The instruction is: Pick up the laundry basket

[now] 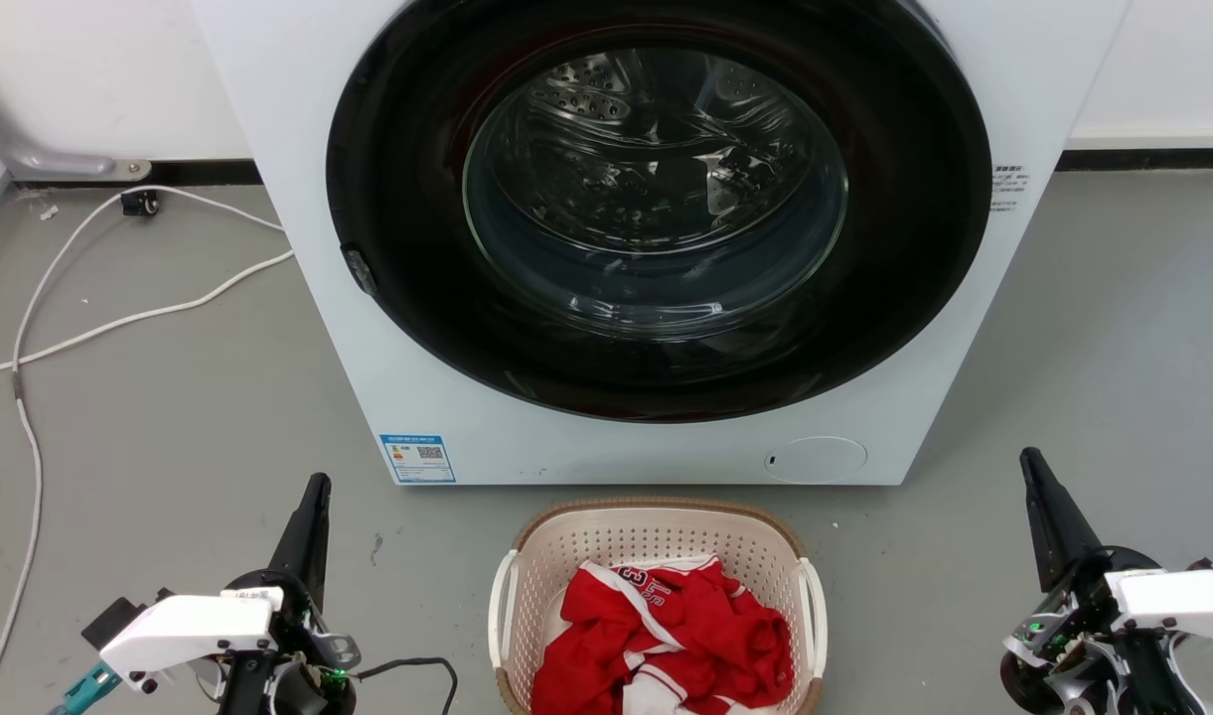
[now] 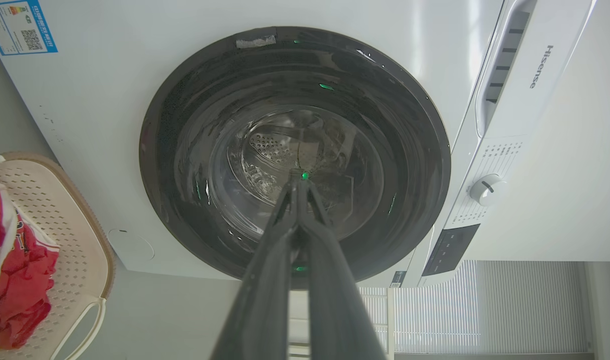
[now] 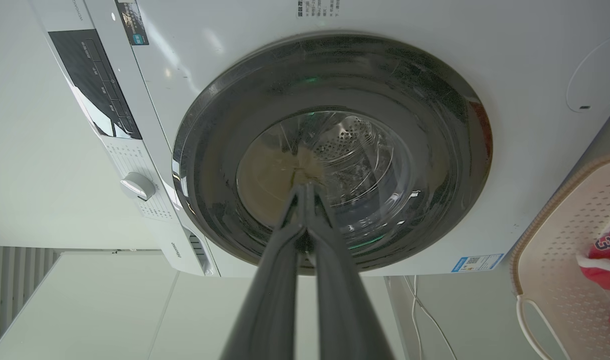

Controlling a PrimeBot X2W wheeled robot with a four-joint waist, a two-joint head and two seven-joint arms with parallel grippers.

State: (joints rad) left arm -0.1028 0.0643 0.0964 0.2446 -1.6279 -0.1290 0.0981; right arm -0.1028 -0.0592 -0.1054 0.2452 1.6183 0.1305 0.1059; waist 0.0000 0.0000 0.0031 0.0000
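The basket (image 1: 646, 541) sits on the floor (image 1: 169, 397) at the bottom centre of the head view, just in front of the washer (image 1: 566, 452), with a red garment (image 1: 666, 626) heaped inside. The left claw (image 1: 316, 492) at lower left and the right claw (image 1: 1031, 467) at lower right flank it, well apart from its white handles (image 1: 495, 611). Each claw has its fingers pressed together, empty, pointing toward the washer.

Cream perforated laundry basket (image 1: 656, 541), brown woven-look rim (image 1: 656, 504); red-and-white garment (image 1: 666, 636); white washing machine (image 1: 286, 149), black door ring (image 1: 407, 248).
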